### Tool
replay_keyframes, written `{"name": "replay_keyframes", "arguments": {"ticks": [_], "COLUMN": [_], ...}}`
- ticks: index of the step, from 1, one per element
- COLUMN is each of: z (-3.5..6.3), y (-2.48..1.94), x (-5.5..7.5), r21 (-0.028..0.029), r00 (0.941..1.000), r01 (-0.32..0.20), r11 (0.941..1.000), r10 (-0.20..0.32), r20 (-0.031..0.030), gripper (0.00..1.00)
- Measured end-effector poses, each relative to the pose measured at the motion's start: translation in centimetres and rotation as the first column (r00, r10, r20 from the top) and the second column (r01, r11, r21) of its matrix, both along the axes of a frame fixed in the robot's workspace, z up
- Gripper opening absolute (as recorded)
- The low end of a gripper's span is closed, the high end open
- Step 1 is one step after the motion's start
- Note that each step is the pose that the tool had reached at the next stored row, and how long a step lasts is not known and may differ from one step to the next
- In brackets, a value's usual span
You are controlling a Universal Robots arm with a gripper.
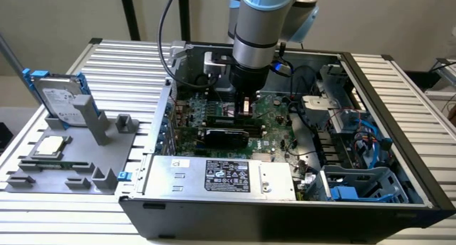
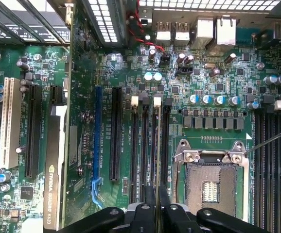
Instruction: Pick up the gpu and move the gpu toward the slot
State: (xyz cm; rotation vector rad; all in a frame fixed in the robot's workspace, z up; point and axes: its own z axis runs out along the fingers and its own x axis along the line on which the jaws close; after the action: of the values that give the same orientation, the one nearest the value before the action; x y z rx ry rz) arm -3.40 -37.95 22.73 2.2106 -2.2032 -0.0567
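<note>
The gpu [image 2: 54,182] stands on edge in the blue slot of the motherboard, its black shroud labelled NVIDIA Quadro. In the exterior view the gpu [image 1: 224,134] shows as a black card lying across the green board. The slot [image 2: 97,136] is a long bright-blue strip, holding the card, with a black connector beside it toward the CPU socket. My gripper [image 2: 156,191] hangs over a group of narrow black sockets between the slot and the CPU socket. It is shut on the thin edge of a memory stick. From outside, the gripper [image 1: 243,110] reaches down into the open case, just behind the card.
An open CPU socket [image 2: 211,182] lies beside the gripper, with black memory slots [image 2: 272,160] beyond it. A power supply [image 1: 221,175] fills the case's front. Outside, at the exterior view's left, a grey fixture holds a hard drive [image 1: 61,98] and a CPU chip [image 1: 51,144].
</note>
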Motion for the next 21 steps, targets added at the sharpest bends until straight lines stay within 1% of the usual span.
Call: {"name": "replay_keyframes", "arguments": {"ticks": [7,21], "z": [-0.07,-0.14], "y": [0.01,0.01], "x": [-0.09,0.01], "r21": [0.0002,0.0000], "r00": [1.0000,1.0000], "r01": [0.000,0.000], "r11": [1.0000,1.0000], "r10": [0.000,0.000], "r20": [0.0020,0.0019], "gripper": [0.14,0.14]}}
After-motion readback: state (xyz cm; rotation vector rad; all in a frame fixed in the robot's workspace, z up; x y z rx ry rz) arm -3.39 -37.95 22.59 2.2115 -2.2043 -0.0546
